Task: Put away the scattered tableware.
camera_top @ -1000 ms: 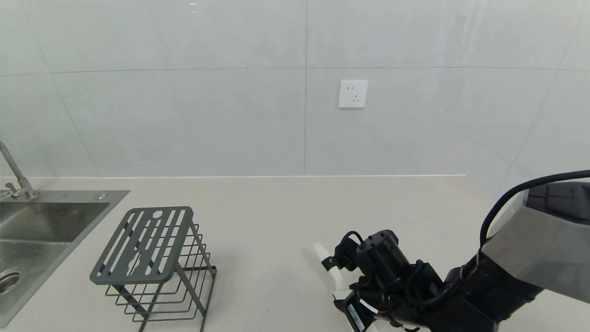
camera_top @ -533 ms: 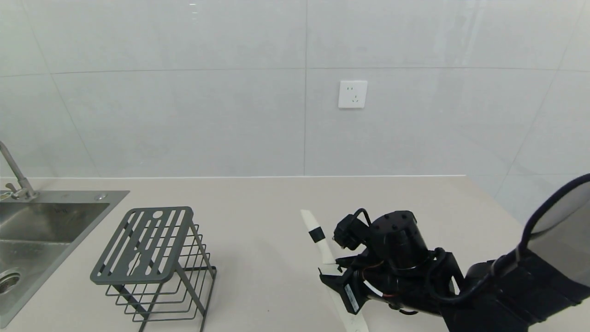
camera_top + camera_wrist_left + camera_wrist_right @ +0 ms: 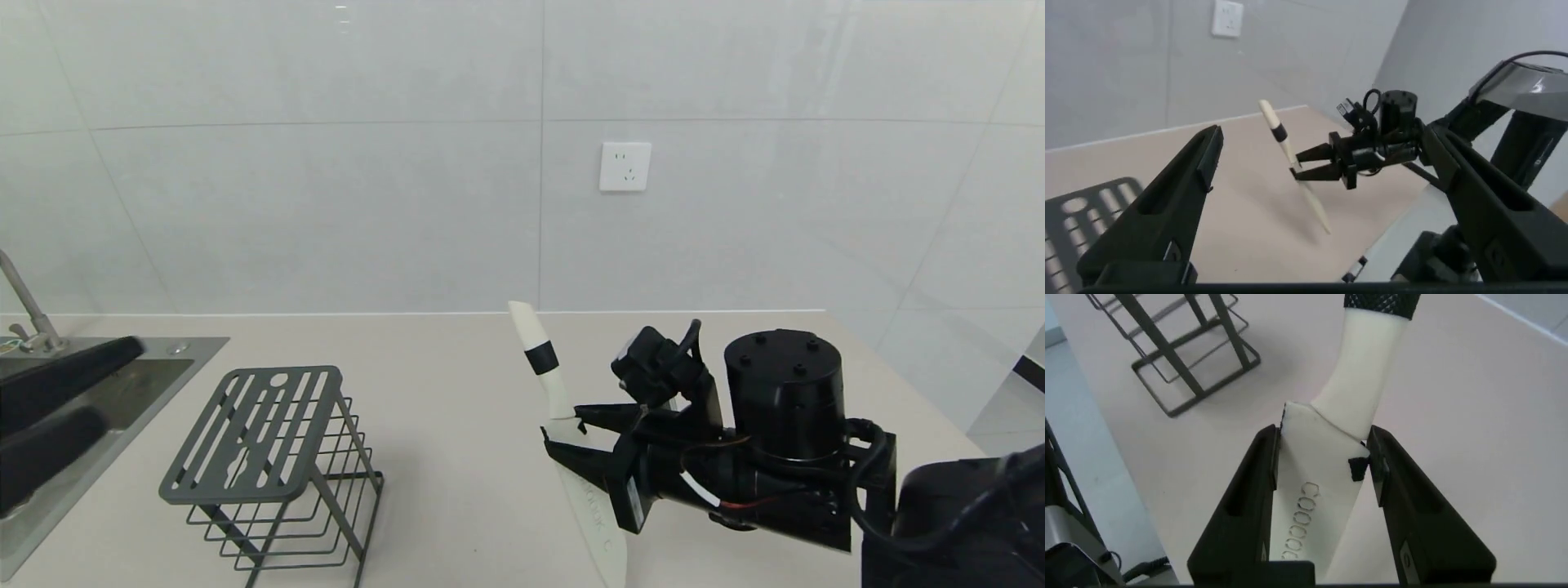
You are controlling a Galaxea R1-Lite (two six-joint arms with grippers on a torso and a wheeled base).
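Your right gripper (image 3: 567,429) clamps the knife (image 3: 549,384) below its handle, long axis 12-to-6 (slightly tilted); the rack (image 3: 233,490) lies at 9 o'clock.

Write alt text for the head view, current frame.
The right tool grips a white knife near where handle meets blade, handle up, above a beige counter. A dark wire rack stands to the left, beside a steel sink, where the open left tool juts in.
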